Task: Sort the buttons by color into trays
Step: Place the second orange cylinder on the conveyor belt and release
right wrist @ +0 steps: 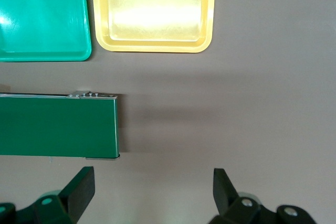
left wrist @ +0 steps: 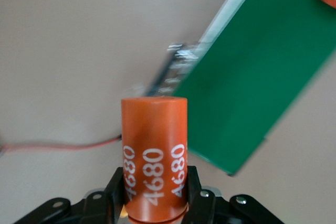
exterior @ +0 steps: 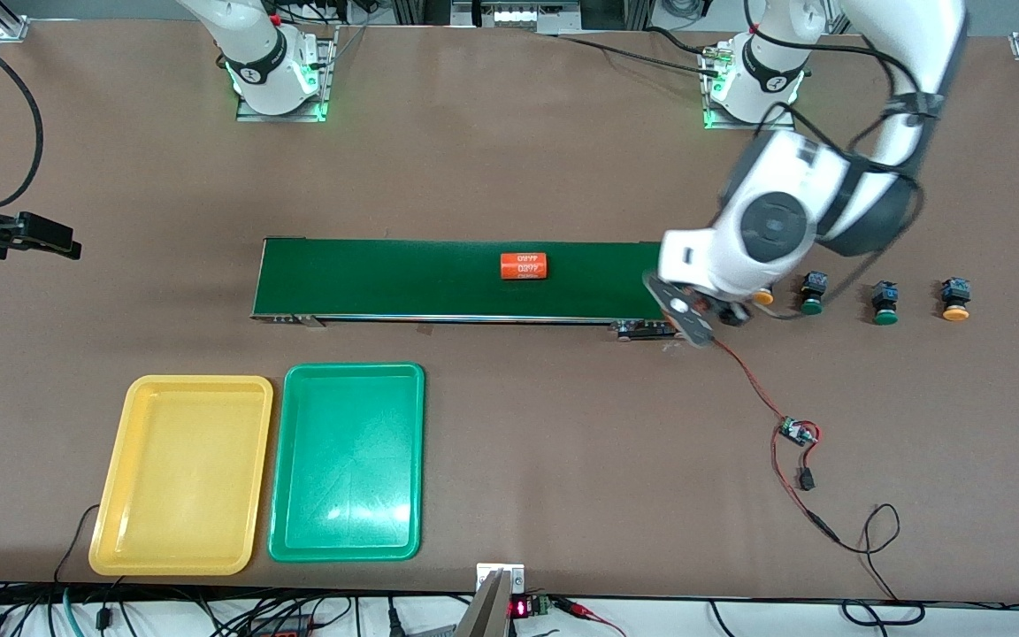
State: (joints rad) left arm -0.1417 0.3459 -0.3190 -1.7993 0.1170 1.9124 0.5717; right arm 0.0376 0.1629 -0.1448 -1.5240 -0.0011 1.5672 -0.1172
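A: Front view. Yellow tray (exterior: 180, 475) and green tray (exterior: 348, 462) lie side by side, nearer the camera than the conveyor belt (exterior: 465, 280), toward the right arm's end. Nothing in either tray.

B: On the belt?

A: One orange cylinder (exterior: 524, 266) lying flat. The buttons sit in a row on the table off the belt's end, toward the left arm's end: a green-capped one (exterior: 812, 294), another green (exterior: 884, 303), an orange-capped one (exterior: 954, 299). A fourth, orange cap (exterior: 763, 297), is mostly hidden by the left arm's wrist.

B: Left gripper?

A: Left gripper (exterior: 711, 317) is over the belt's end, blurred here. Left wrist view: fingers (left wrist: 116, 190) clamped on a second orange cylinder marked 4680 (left wrist: 154, 156), its lower end cut off. Belt corner (left wrist: 252, 82) below.

B: Right wrist view?

A: Right gripper (right wrist: 153, 192) waits, claw spread wide, holding nothing, over bare table by the belt's other end (right wrist: 58, 126). Both trays (right wrist: 153, 14) (right wrist: 42, 17) cut off at the frame edge.
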